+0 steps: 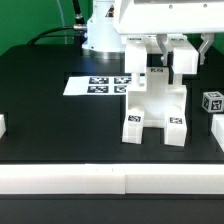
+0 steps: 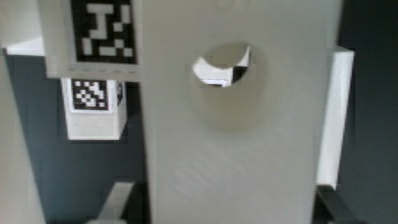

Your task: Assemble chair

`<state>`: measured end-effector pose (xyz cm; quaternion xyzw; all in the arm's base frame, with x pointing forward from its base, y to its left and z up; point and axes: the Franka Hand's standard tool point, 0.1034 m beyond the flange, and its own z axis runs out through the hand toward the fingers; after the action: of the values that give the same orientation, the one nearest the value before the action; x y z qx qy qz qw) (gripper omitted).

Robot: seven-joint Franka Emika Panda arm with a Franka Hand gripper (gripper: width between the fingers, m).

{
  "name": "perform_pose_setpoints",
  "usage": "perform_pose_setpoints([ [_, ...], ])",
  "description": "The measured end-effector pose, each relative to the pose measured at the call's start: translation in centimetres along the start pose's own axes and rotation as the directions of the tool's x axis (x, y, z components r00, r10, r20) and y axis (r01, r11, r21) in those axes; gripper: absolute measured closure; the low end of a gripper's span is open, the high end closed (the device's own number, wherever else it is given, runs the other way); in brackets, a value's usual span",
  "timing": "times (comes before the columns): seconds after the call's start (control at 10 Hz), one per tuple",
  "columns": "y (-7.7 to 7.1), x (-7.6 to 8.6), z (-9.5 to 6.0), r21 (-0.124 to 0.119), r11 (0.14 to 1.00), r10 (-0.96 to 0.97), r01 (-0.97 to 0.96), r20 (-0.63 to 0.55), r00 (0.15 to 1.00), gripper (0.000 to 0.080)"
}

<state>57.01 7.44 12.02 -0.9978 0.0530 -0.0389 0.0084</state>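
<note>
The chair (image 1: 155, 108) stands upright mid-table as separate white parts, the held upper one not yet joined. Two tagged legs reach the black tabletop. My gripper (image 1: 163, 62) comes down on its top from above. Close up in the wrist view, a wide white panel (image 2: 240, 140) with a round hole (image 2: 222, 66) fills the space between the fingers (image 2: 121, 205). Both fingers lie against its sides, so my gripper (image 2: 222, 205) is shut on it. A tagged face (image 2: 107, 30) and a tagged leg (image 2: 93, 100) show beside the panel.
The marker board (image 1: 98, 85) lies flat behind the chair toward the exterior view's left. A small tagged cube (image 1: 211, 101) and another white piece (image 1: 217, 130) sit at the right. A white part (image 1: 2, 126) pokes in at the left edge. A white rail (image 1: 110, 180) borders the front.
</note>
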Motion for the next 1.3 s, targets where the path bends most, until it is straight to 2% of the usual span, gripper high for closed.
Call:
perform_pose_setpoints([
  [0.2,0.0,0.1,-0.3,0.003,1.000,0.020,-0.020,-0.003,1.000,0.0511],
  [0.5,-0.2,-1.0,0.0,0.005,0.999,0.046,-0.046,-0.014,0.999,0.0511],
  [1.3,0.1,-0.5,0.0,0.006,0.999,0.039,-0.039,-0.034,0.999,0.0511],
])
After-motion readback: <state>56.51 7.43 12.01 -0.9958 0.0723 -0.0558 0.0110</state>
